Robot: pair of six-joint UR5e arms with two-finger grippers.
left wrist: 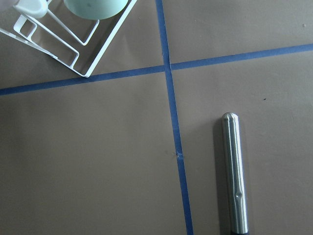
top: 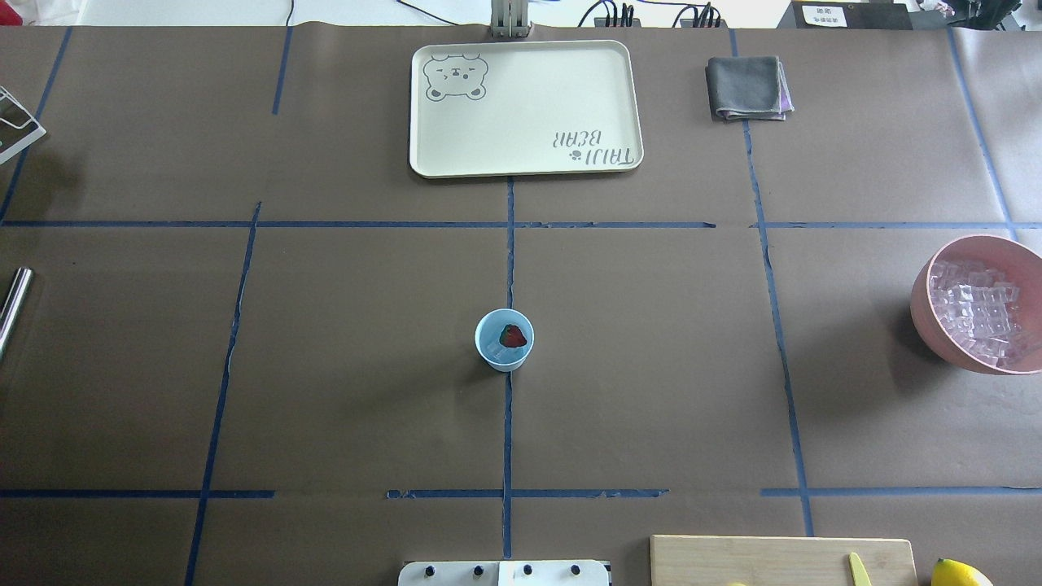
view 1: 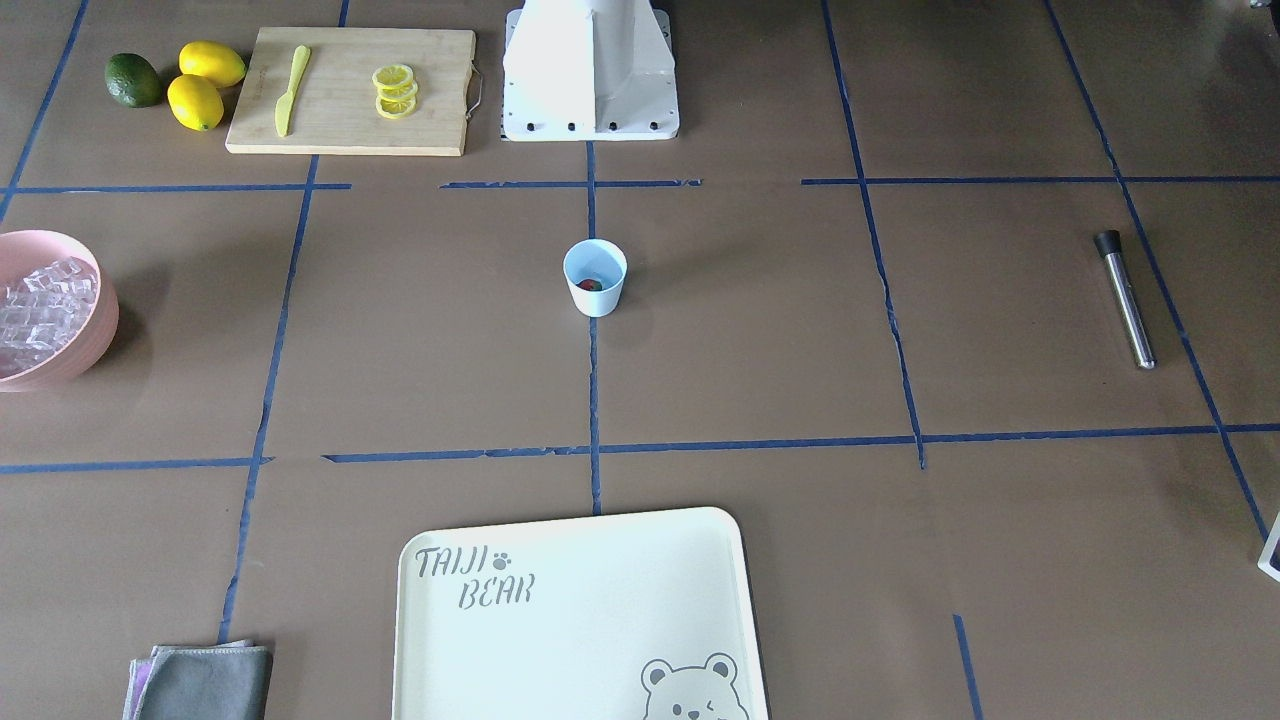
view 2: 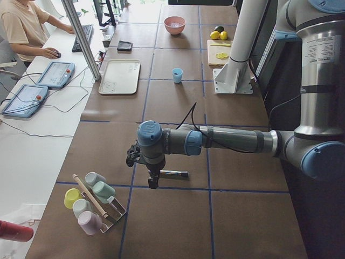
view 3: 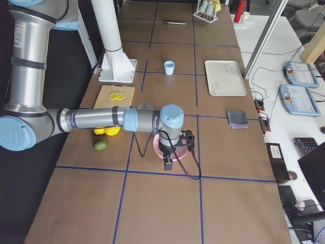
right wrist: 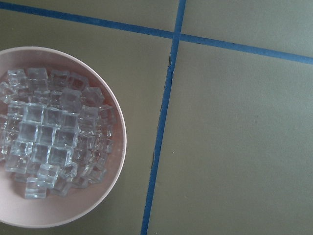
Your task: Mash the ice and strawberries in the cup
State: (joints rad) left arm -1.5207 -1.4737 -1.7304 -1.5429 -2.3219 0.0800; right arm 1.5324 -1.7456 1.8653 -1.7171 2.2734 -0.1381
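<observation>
Overhead exterior coverage shows the cup [top: 504, 340] standing upright on the blue tape line at the table centre, in front of the robot base [top: 505, 573], a position that by judgement lets either arm reach it equally. It is a small pale-blue tapered tumbler without a handle, open end up; inside it lies the strawberry [top: 512, 335], a tiny bright-red berry with a dark green patch, and beside the berry a faint glassy shape that may be one cube, though the view is too coarse to confirm. The bulk of the ice [top: 978, 314], small clear cubes, sits heaped in the pink bowl [top: 928, 321], well apart from the cup toward the robot's right. The muddler [view 1: 1125, 299], a steel rod with a dark end cap, lies flat well apart from the cup toward the robot's left; it is judged to be the mashing tool. Supplies are thus staged on either side of the cup, one per arm. The left gripper [view 2: 153, 178] hangs near the muddler and the right gripper [view 3: 168, 161] hangs over the pink bowl; both appear only in the side views, so whether the jaws are spread or pressed together cannot be told, and neither wrist camera shows its own fingers
</observation>
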